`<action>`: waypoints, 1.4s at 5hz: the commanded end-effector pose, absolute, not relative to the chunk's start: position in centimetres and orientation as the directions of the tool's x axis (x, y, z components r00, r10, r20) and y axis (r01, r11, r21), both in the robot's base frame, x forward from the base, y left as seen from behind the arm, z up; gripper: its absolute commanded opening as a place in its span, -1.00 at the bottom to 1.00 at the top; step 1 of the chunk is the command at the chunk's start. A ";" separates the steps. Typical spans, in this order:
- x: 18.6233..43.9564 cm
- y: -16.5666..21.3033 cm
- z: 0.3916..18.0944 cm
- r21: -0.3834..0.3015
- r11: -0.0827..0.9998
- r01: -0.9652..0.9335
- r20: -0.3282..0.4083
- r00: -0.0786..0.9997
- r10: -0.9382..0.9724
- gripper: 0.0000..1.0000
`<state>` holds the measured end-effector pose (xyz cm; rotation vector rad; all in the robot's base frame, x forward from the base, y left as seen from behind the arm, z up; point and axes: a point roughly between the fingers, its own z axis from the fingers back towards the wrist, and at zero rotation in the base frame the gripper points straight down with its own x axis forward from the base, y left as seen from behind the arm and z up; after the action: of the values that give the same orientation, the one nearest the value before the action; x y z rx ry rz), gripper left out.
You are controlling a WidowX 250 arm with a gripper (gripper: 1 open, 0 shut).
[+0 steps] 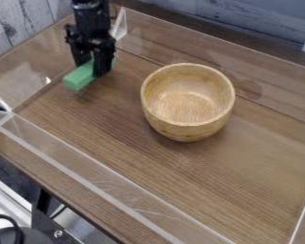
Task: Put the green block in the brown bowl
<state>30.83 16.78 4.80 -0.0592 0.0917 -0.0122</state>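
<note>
The end effector [94, 65] points down near the counter's [181, 181] far-left corner — clamped on the block [79, 77], tilted. The bowl [187, 100] sits mid-counter, well apart.

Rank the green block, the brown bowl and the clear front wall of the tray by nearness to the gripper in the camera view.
1. green block, held between the jaws of the gripper.
2. brown bowl, to its right.
3. clear front wall, along the near edge.

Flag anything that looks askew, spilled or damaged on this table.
Nothing stands out. The brown bowl sits upright and empty on the wooden table. The green block hangs tilted at the claw, which grips one end; no spills or damage are visible.
</note>
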 end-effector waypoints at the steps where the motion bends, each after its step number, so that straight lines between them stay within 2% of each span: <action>1: 33.6 15.3 10.8 -0.015 1.000 -0.026 -0.009 1.000 0.026 -1.00; 2: 34.3 11.7 13.5 -0.024 0.999 0.024 0.029 0.999 -0.023 -1.00; 3: 34.0 10.0 16.1 -0.034 0.998 0.060 0.076 0.995 -0.058 -1.00; 4: 33.4 7.5 16.3 -0.017 0.989 0.147 0.082 0.986 -0.145 -1.00; 5: 32.7 4.4 14.5 0.003 0.964 0.265 0.055 0.963 -0.265 -1.00; 6: 33.6 3.7 13.4 -0.017 0.960 0.281 0.053 0.959 -0.280 -1.00; 7: 34.6 3.1 12.3 -0.036 0.955 0.296 0.050 0.955 -0.294 1.00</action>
<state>33.50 3.03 9.94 -0.0652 0.0378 -0.2942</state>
